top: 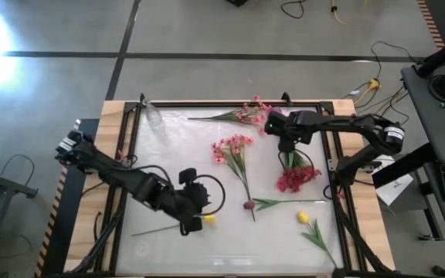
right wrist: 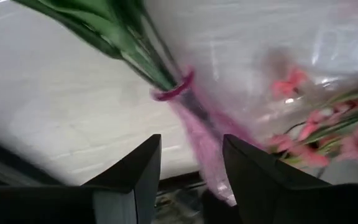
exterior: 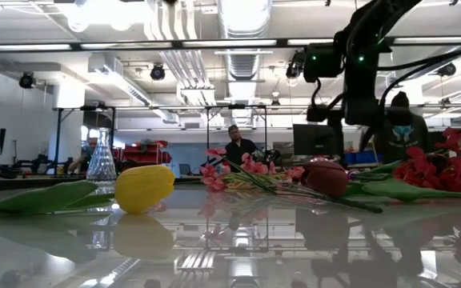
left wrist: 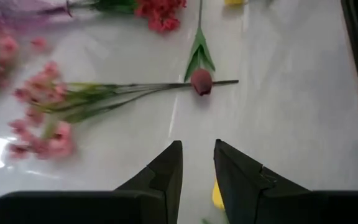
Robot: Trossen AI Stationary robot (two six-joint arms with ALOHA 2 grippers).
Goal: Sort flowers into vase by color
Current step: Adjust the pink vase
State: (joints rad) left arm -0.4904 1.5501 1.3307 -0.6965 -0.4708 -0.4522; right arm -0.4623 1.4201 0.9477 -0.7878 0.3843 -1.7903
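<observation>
My left gripper (top: 197,214) (left wrist: 197,167) hovers open near the table's near edge. A yellow tulip bud (top: 208,220) (exterior: 142,188) lies just beside and under it, showing as a yellow edge (left wrist: 217,196) below one finger. My right gripper (top: 284,144) (right wrist: 191,163) is open over the stem end of the red blossom spray (top: 296,179). Its fingers stand on either side of the spray's pink-wrapped stem (right wrist: 197,134). A dark maroon bud (top: 248,205) (left wrist: 201,81), two pink sprays (top: 234,150) (top: 246,116) and a second yellow tulip (top: 304,218) lie flat on the table. My left gripper touches nothing. My right gripper has one finger on each side of the red spray's pink-wrapped stem end (right wrist: 205,158), coming from above. Whether the fingers touch it, I cannot tell. The spray's leaves and blossoms lie on the table.
A clear glass vase (top: 153,116) (exterior: 101,156) stands at the table's far left corner. A black frame (top: 130,154) rims the glossy white top. Bare surface lies at the near left and between the sprays. People (exterior: 237,146) stand in the room beyond.
</observation>
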